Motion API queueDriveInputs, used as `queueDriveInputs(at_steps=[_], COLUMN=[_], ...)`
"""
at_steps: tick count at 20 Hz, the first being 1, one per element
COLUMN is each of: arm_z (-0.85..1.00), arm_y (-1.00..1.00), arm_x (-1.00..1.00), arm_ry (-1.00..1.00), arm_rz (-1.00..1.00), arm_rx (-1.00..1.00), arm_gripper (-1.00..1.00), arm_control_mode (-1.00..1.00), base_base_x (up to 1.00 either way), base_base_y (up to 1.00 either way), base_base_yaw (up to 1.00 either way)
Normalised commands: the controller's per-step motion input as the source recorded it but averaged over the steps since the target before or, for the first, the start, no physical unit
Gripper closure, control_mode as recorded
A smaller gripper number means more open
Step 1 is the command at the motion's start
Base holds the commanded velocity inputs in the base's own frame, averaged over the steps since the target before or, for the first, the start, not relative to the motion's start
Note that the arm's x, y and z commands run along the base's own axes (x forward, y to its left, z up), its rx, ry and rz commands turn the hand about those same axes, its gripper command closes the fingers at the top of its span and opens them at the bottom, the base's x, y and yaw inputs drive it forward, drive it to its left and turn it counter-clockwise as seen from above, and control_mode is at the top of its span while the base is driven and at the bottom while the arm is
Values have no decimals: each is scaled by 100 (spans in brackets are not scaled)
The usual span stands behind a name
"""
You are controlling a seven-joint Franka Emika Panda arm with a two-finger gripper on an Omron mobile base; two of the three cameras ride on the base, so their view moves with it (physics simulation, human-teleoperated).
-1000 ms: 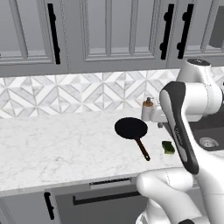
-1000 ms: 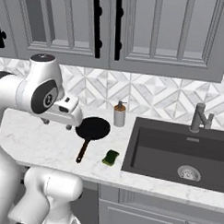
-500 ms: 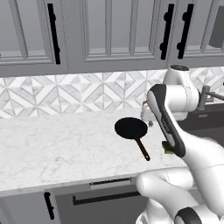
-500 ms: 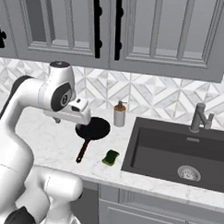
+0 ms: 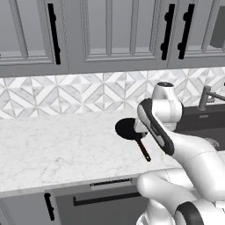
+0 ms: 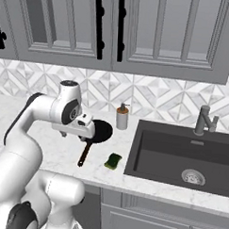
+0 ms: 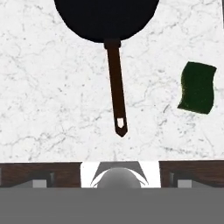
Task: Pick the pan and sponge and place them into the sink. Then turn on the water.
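pan point(image 7: 106, 17) cut by top edge, tool state unclear

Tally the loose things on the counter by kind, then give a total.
Frying pan: 1
Sponge: 1
Soap dispenser bottle: 1
Total: 3

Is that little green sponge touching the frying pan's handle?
Apart. In the hand view, bare marble counter separates the sponge from the pan handle.
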Motion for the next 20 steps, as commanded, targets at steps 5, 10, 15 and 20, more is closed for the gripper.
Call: queueDriveInputs(at_steps=[5,10,15,20], arm_z=[-27,-40,-61,-63], arm_y=[0,0,0,0], arm_x=[18,17,34,29], arm_ry=[6,0,0,0], arm_rz=[0,0,1,1], arm_rx=[0,0,0,0], arm_gripper=[-100,-100,-100,-100], arm_control_mode=[-100,-100,-100,-100], base_base_x=[0,0,0,0], base_base_y=[0,0,0,0], base_base_yaw=[0,0,0,0])
